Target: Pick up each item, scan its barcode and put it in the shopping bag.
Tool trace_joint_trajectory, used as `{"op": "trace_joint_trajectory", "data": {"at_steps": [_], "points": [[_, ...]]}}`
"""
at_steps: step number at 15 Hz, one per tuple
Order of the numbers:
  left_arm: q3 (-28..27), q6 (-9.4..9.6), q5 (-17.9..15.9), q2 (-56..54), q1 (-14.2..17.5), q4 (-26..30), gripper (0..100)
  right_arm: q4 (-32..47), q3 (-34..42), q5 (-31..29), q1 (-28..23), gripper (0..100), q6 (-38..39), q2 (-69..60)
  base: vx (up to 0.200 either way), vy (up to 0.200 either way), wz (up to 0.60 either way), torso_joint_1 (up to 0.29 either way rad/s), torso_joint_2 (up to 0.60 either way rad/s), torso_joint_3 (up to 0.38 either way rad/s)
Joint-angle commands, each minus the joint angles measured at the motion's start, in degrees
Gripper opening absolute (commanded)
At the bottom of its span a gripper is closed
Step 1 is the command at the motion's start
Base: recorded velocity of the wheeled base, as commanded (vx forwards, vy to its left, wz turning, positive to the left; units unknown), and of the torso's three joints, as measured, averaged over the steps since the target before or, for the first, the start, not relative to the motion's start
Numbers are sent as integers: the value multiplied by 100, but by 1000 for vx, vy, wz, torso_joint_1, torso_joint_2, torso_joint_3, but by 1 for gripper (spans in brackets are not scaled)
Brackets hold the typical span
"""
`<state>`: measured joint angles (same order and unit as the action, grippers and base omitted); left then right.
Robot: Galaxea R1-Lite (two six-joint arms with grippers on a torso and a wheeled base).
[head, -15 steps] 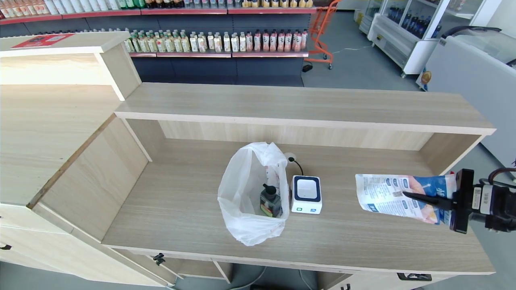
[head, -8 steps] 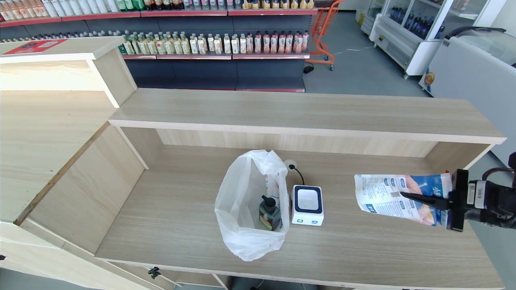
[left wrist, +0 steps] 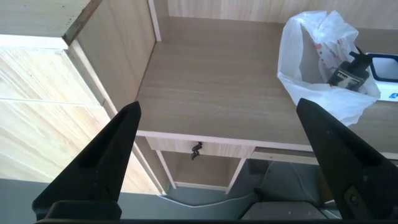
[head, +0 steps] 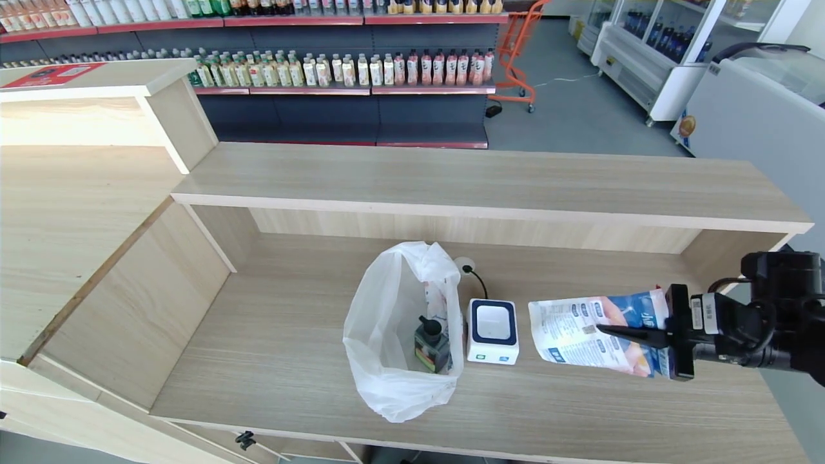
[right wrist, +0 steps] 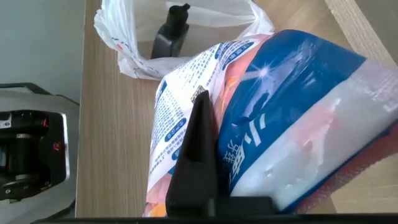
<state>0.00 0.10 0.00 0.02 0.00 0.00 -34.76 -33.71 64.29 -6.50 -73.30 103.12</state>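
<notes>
Right gripper (head: 644,335) grasps the pouch (head: 577,330) above the worktop (head: 290,348), at the scanner's (head: 492,330) 3 o'clock; bag (head: 387,322) at its 9 o'clock. Left gripper (left wrist: 219,104) released.

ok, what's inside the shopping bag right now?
A dark bottle with a black pump top stands inside the shopping bag. A red-and-white patch shows behind it; item or bag print, cannot tell. The bag's folds cover the rest of the bottom.
</notes>
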Motion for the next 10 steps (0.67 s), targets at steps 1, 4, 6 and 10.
{"op": "trace_joint_trajectory", "data": {"at_steps": [1,4,6,10], "points": [[0,-1,0,-2,0,0,100,-110,-136,-5,298,0,-88,463,0,0,0,0,0,0],[0,-1,0,6,0,0,100,-1385,-409,-22,553,0,-149,1395,0,0,0,0,0,0],[0,-1,0,-2,0,0,100,-2044,-470,-163,606,0,-105,1782,0,0,0,0,0,0],[0,-1,0,-2,0,0,100,-2088,-593,-286,922,0,-123,2081,0,0,0,0,0,0]]}}
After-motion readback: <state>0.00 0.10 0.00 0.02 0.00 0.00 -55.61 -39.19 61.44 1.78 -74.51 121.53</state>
